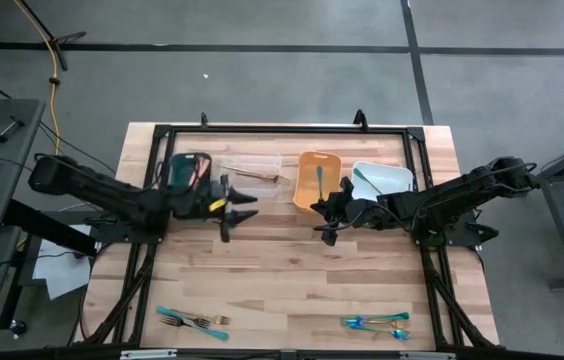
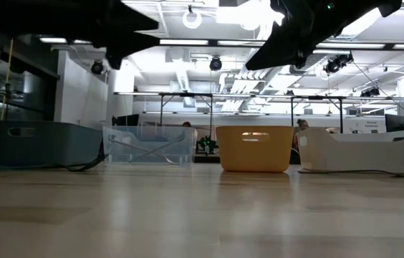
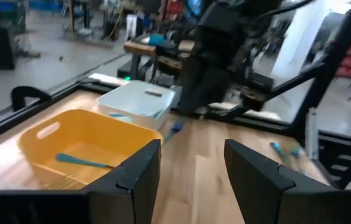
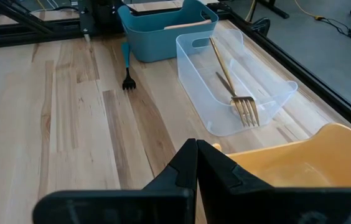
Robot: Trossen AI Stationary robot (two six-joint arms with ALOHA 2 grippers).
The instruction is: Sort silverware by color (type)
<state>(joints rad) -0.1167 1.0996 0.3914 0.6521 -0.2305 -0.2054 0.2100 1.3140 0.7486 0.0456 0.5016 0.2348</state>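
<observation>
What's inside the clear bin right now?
The clear bin holds a gold fork lying along its floor, tines toward the orange bin. A second gold handle seems to lie beside it; I can't tell what type it is.

Grey floor [image 1: 262,70] crossed by dark lines surrounds the wooden table [image 1: 282,270]; bright ceiling lights [image 2: 195,18] overhead.

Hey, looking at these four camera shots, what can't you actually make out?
- Teal bin, high view: the left arm covers most of its contents.
- Silverware near the table's front edge, high view: too small to count or tell types.
- All bin contents, low view: walls hide them, apart from the clear bin.
- Both grippers, low view: cut off by the upper edge.
- White bin, left wrist view: blurred contents.
</observation>
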